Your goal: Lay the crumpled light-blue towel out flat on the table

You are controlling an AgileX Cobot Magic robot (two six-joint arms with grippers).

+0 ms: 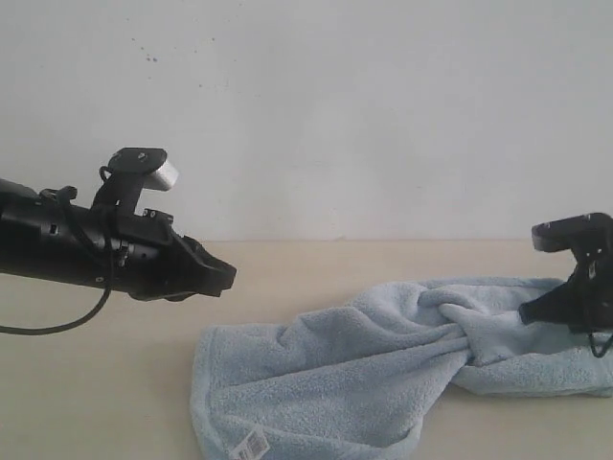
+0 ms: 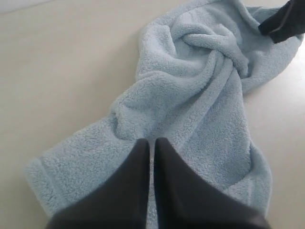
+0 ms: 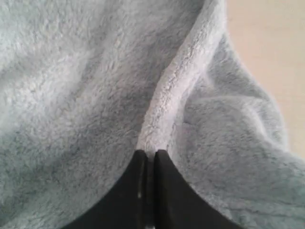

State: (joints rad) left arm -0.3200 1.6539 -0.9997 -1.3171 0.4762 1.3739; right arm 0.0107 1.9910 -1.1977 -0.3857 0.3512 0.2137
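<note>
- Right gripper [image 3: 149, 151]: I am seeing its jaws closed together, pinching a raised hem ridge of the towel [image 3: 71, 95].
- Left gripper [image 2: 151, 140]: jaws together, gripping nothing, hovering near the towel's other end.
- The towel is lying on the table [image 1: 96, 383], twisted rope-like mid-length. It is fluffy terry, with its white label [image 1: 252, 444] showing.
- I am judging the spreading barely begun: twist and folds left to undo.

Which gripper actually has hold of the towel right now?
The right gripper: its fingers are shut on a hem fold of the towel. The left gripper, also shut, hangs empty above the table.
</note>
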